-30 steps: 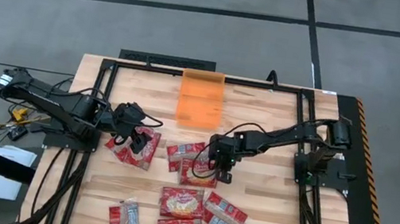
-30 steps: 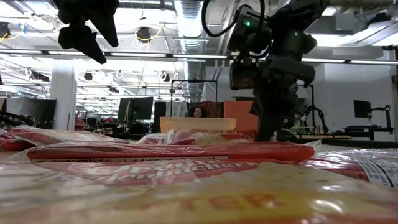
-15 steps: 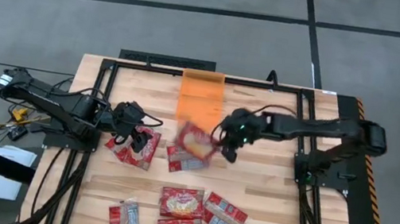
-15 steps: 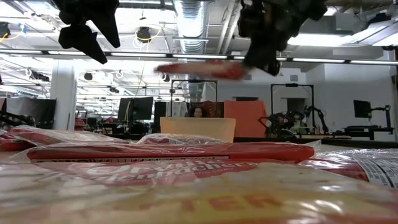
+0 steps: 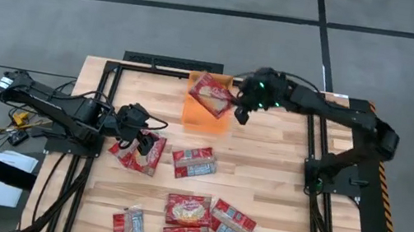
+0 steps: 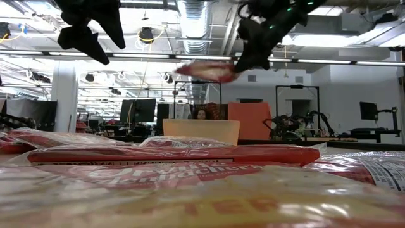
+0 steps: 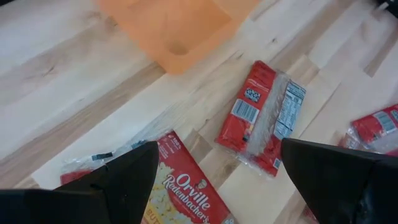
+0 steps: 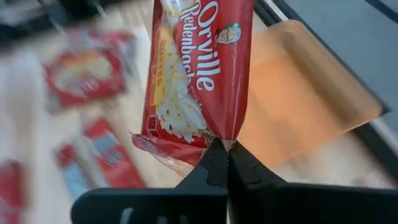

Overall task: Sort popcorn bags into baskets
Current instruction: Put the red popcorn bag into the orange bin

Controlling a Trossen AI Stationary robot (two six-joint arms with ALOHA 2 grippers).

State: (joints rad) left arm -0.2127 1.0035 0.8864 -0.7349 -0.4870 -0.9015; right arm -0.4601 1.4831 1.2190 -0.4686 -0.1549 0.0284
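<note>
Wooden table [image 5: 280, 178] carries a black metal frame [image 5: 197, 71] along its edges. Yellow-black hazard tape [image 5: 382, 194] runs down the right edge. Grey floor [image 5: 163, 26] surrounds it.

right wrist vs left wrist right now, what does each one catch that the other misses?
Only the right wrist view shows the right gripper shut on the held popcorn bag, pinched at its edge and hanging over the orange basket.

Only the left wrist view shows the left gripper open above the table. The face-up bag below it and the back-panel-up bag lying beside the basket's corner are in both views, blurred in the right one.

Both show the orange basket, with no bag seen inside, and loose bags on the wooden table.
</note>
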